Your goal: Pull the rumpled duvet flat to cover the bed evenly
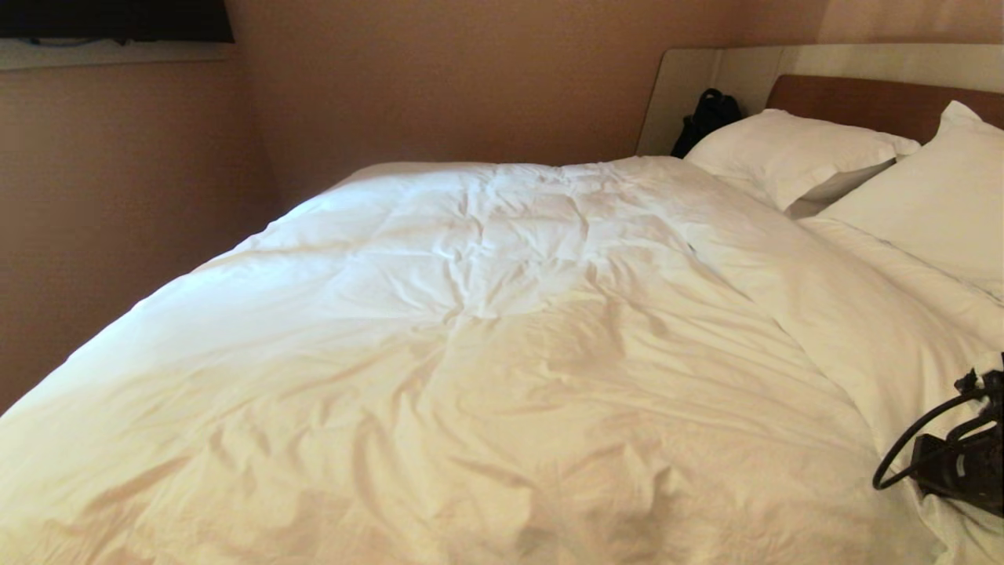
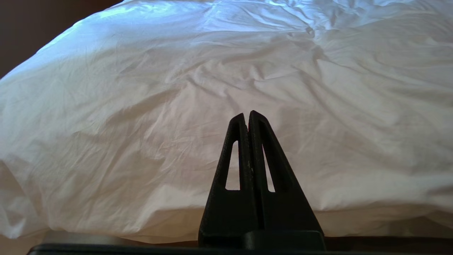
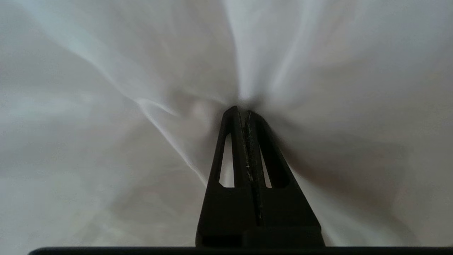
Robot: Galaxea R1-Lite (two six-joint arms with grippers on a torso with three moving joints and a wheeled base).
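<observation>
The duvet [image 1: 471, 353] lies spread over most of the bed [image 1: 878, 98], wrinkled throughout, with quilted puckers near its middle and long creases running toward the corner nearest the headboard. Its upper edge stops just short of the pillows [image 1: 792, 153], two of them propped against the headboard. A dark bag [image 1: 706, 118] sits beside the headboard, on its far side from the pillows.

The right gripper [image 3: 244, 110] is at the duvet's edge on the headboard side of the bed; only part of that arm shows in the head view. Its jaws are clenched on a pinch of duvet fabric, and folds radiate outward from the pinch point, the cloth drawn taut around it.

The left gripper [image 2: 246, 114] is at the near long side of the bed, well away from the headboard, pointing across the duvet without touching it. Its jaws are pressed together, grasping nothing.
</observation>
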